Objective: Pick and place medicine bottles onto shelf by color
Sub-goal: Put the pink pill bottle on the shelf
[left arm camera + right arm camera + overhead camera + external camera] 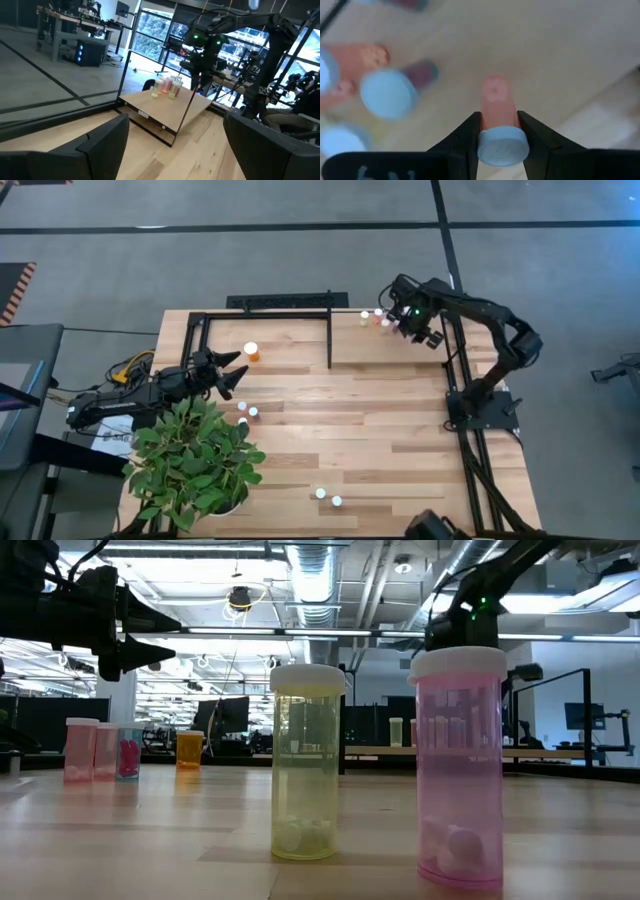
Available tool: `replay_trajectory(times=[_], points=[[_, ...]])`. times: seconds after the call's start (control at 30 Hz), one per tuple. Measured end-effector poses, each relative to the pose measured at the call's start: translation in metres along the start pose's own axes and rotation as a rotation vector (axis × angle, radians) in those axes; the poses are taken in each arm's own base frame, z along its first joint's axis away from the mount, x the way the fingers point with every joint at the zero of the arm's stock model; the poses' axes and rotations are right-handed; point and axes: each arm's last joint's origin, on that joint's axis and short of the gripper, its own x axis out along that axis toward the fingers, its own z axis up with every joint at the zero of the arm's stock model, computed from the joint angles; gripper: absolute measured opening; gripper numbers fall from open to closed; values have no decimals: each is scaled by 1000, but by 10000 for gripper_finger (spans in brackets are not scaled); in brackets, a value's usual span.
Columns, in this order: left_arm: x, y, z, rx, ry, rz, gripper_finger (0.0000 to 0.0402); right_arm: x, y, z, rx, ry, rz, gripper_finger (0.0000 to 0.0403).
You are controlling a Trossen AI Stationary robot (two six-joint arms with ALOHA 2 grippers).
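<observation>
Pink-orange plastic under a white cap is pinched between the two dark fingers of the right gripper [502,131] — a small vial [499,112] is held just below its cap, its body pointing down toward the pale board of the shelf [560,55]. Beside it, a cluster of white-capped vials [387,90] is seen standing on the same board, close to the held one but apart from it. From above, this gripper [412,320] is placed over the shelf's far right corner, next to that cluster [375,317]. The left gripper [232,372] is held wide apart and empty above the table's left side, near a larger orange bottle [251,352] and a potted plant [195,460]. Further vials are scattered on the tabletop — three [247,410] by the plant, two [328,497] near the front edge.
</observation>
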Motion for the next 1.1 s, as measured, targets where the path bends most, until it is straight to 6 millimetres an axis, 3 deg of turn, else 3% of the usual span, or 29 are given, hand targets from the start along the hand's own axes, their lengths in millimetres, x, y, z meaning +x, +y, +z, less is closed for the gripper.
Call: replay_trajectory(times=[0.27, 0.7, 1.1], points=[[0, 0, 0, 0, 0, 0, 312, 14, 5, 27, 13, 70, 16, 131], [0, 0, 0, 0, 0, 0, 312, 15, 6, 51, 44, 40, 90, 131], [0, 0, 0, 0, 0, 0, 312, 15, 8, 55, 43, -5, 115, 131]])
